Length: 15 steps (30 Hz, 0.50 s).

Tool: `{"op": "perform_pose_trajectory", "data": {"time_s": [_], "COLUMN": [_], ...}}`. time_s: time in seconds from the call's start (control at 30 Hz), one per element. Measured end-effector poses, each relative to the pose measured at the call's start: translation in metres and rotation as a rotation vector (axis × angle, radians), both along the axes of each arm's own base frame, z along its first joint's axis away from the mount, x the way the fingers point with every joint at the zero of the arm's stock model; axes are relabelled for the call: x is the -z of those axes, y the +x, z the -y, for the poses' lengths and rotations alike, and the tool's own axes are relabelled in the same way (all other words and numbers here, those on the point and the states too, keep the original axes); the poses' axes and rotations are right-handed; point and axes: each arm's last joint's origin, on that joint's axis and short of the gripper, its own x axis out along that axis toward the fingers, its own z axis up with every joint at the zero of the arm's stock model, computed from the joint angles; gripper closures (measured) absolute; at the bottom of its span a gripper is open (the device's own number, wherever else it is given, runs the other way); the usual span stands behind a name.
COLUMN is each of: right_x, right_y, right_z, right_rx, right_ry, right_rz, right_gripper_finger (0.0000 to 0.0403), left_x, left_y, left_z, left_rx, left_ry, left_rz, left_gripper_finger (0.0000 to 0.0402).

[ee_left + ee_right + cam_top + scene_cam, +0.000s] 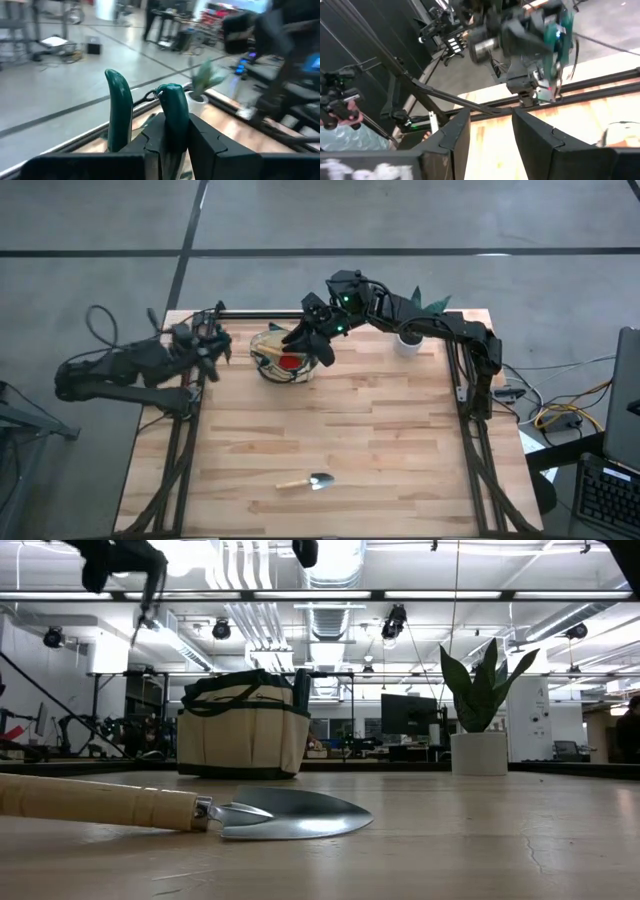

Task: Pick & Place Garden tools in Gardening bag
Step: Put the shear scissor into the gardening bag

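Wooden table (400, 440) seen from above, two dark robot arms at its far end. Landmark: the gardening bag (284, 357), round tan tote w/ dark trim, standing upright near the far edge, about mid-width. Inside it a red chunky piece (291, 362) and a wooden handle show.

Right gripper (312, 332) hangs well above the bag's far-right rim; in its own wrist view the two dark fingers (451, 137) stand narrowly apart w/ nothing between them.

Left gripper (205, 345) is just left of the bag, raised off the table. Its wrist view shows it clamped on a pair of pruning shears (170, 107), green-coated handles sticking up past the fingers, one handle splayed out to the side.

One trowel (307, 481), wooden handle and shiny metal blade, lies flat on the table well in front of the bag, near the front edge, apart from both arms.

Potted plant (412, 330) in a white pot stands right of the bag, by the right arm.
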Motion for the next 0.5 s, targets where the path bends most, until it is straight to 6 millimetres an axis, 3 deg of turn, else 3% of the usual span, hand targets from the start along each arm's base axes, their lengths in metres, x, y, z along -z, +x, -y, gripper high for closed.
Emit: {"op": "perform_pose_trajectory", "data": {"time_s": [0.27, 0.5], "right_x": [0.004, 0.006], "right_y": [-0.006, -0.007], "right_z": [0.014, 0.015], "right_rx": [0.029, 0.024], "right_ry": [-0.003, -0.009], "right_rz": [-0.046, -0.065], "right_gripper_finger": [0.027, 0.028], "left_x": [0.049, 0.084], "left_y": [0.021, 0.024], "left_z": [-0.007, -0.017], "left_rx": [-0.077, -0.16], "left_ry": [0.049, 0.119], "left_rz": [0.078, 0.124], "left_gripper_finger": [0.0343, 0.0343]}}
